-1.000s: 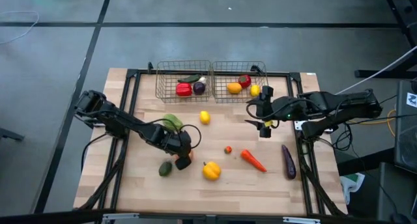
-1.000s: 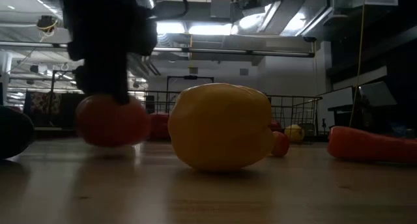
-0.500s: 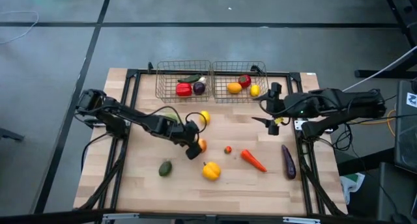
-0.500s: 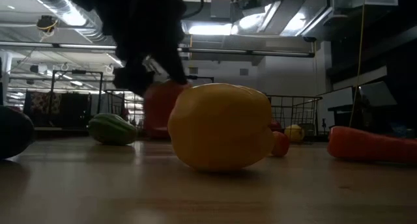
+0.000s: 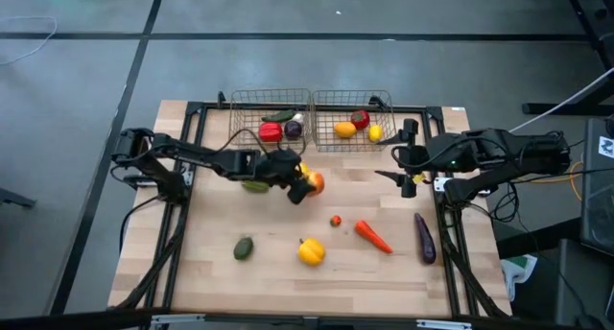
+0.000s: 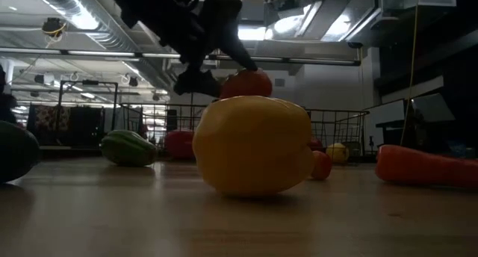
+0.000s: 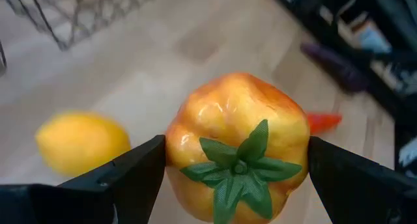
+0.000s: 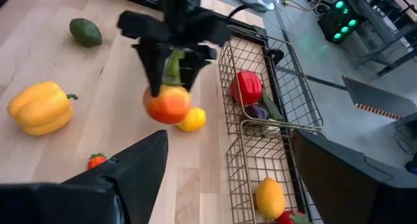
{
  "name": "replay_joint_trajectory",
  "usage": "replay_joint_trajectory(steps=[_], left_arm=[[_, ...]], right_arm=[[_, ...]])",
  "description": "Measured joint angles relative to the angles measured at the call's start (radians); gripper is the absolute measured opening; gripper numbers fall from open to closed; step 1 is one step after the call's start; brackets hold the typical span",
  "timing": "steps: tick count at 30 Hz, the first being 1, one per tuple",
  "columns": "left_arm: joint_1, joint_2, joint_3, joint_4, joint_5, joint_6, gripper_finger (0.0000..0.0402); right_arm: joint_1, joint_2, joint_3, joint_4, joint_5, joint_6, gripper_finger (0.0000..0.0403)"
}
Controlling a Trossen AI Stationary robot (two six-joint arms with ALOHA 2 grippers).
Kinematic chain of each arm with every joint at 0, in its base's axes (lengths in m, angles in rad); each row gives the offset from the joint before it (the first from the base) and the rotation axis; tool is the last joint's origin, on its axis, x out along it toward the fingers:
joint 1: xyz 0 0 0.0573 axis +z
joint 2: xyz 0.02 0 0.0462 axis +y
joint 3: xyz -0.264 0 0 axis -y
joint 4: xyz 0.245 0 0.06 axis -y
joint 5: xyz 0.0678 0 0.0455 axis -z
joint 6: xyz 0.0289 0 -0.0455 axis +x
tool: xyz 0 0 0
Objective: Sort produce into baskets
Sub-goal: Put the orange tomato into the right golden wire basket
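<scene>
My left gripper (image 5: 299, 181) is shut on an orange-red tomato-like fruit (image 5: 315, 183) with a green calyx (image 7: 238, 168), held above the table's middle, near the two wire baskets (image 5: 271, 136) (image 5: 353, 138). It also shows in the low view (image 6: 245, 84) and the right wrist view (image 8: 167, 104). My right gripper (image 5: 395, 167) is open and empty by the right basket's near corner. A lemon (image 5: 300, 169) and a green pepper (image 5: 255, 185) lie on the table just behind the left gripper. My left gripper pinches the fruit's two opposite sides (image 7: 174, 146) between its two fingers (image 7: 130, 175), with the calyx facing the wrist. The fingers come in at a slant, pointing down and outward, as the right wrist view shows. The fruit hangs below them, lifted clear of the table.
On the table lie an avocado (image 5: 244, 247), a yellow pepper (image 5: 310, 251), a small tomato (image 5: 336, 220), a carrot (image 5: 372, 236) and an eggplant (image 5: 424, 238). The left basket holds a red pepper (image 5: 271, 131) and a purple piece; the right basket holds orange, red and yellow pieces.
My left gripper has lifted the orange-red fruit off the table near the avocado and carried it up, toward the far edge and to the right, up to the lemon. My right gripper has drawn a little toward the table's right edge.
</scene>
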Motion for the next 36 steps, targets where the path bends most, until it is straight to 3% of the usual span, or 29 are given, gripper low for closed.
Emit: replay_joint_trajectory(steps=[8,22,36], left_arm=[[0.092,0.0,0.014,0.118,0.001,0.059,0.0342],[0.238,0.02,0.229,0.117,0.001,0.316,0.0342],[0.336,0.247,0.482,0.106,0.004,0.396,0.0342]], right_arm=[[0.0,0.001,0.0,0.0,0.008,-0.006,0.0325],[0.0,0.001,0.0,0.001,0.01,-0.009,0.0325],[0.0,0.002,0.0,0.004,0.01,0.0,0.0325]])
